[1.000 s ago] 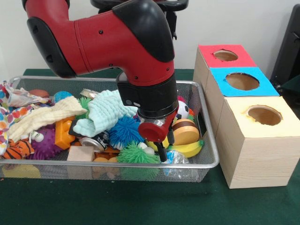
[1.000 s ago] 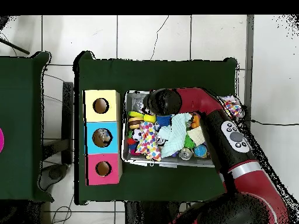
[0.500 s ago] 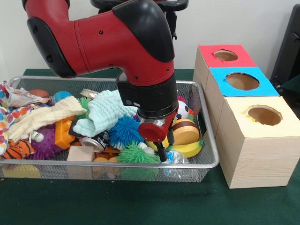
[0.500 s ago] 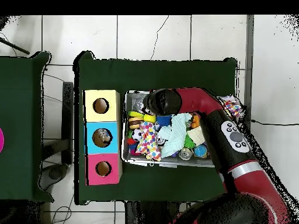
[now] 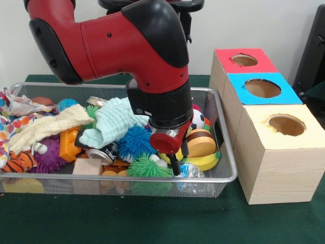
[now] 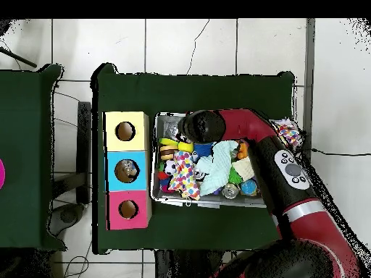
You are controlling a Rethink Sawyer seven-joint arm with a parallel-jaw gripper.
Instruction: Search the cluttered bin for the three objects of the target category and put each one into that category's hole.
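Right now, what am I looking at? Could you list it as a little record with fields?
Container: wire mesh bin full of toys and cloths
Arm: red and black, reaching down into the bin
Gripper: low over a green spiky ball
Beside the bin: three wooden boxes, holes on top, red, blue, yellow
Surface: green table cover

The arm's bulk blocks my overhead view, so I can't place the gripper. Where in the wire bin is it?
Observer: The gripper hangs low in the silver wire-mesh bin, its tip down beside the green spiky rubber ball.
Operator: What lies on its other side?
Observer: A round brown-and-tan toy just behind a yellow curved toy, close against the gripper.
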